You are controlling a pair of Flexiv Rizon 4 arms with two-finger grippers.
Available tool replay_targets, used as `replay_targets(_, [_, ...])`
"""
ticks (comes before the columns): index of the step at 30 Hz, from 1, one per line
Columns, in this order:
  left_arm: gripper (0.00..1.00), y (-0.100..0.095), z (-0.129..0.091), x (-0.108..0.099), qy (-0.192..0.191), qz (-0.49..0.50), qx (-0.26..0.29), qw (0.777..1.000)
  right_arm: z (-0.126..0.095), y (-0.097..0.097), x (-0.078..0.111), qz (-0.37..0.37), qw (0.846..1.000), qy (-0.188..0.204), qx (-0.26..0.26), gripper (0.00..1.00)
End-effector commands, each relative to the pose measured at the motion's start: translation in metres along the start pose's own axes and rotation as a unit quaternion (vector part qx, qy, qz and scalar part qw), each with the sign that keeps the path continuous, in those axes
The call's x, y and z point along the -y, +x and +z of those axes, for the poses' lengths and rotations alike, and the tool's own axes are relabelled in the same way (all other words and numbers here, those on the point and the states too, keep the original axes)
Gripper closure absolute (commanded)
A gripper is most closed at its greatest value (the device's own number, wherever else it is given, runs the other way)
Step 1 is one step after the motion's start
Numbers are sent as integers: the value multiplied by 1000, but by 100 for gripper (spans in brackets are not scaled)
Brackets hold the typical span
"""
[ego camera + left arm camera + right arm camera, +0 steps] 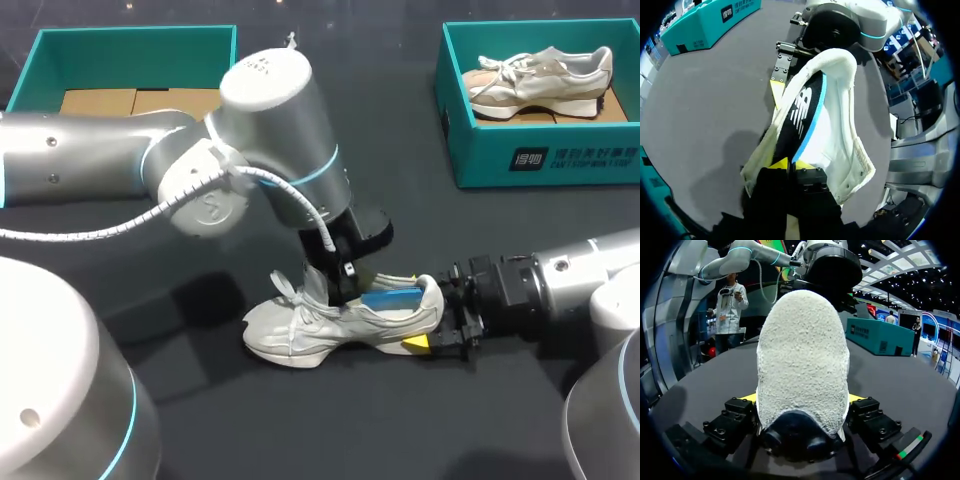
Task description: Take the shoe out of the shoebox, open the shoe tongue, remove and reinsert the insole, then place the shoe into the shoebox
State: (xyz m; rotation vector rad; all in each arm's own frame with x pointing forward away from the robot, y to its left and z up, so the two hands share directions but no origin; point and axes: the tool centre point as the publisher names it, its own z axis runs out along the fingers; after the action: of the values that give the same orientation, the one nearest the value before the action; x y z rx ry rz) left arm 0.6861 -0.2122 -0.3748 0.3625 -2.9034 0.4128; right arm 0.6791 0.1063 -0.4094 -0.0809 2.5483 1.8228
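Your shoe (pixel 340 322) is off-white with a whiter sole. The insole (pixel 802 117) is black on top with white marking and a bright blue edge. The left shoebox (pixel 130 42) and the right shoebox (pixel 545 155) are both teal, and the left one shows brown card inside. The desk (pixel 200 400) is dark grey. Yellow tips mark the left pincer (pixel 791 165) and the right pincer (pixel 802 399).
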Motion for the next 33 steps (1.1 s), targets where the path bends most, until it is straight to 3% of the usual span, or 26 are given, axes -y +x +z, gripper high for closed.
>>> replay_targets(1, [100, -12, -7, -8, 23, 2, -26, 999, 0, 5, 0, -1, 1000, 2, 0, 100])
replay_targets(7, [100, -1, -19, -9, 45, 19, -17, 999, 0, 5, 0, -1, 1000, 2, 0, 100])
replay_targets(16, [100, 0, -24, -11, 76, 27, -32, 996, 0, 5, 0, -1, 1000, 2, 0, 100])
replay_targets(25, [100, 10, -37, 0, 117, 48, -42, 991, 0, 5, 0, -1, 1000, 2, 0, 100])
replay_targets(33, [100, 10, -40, -7, 132, 55, -40, 989, 0, 5, 0, -1, 1000, 2, 0, 100])
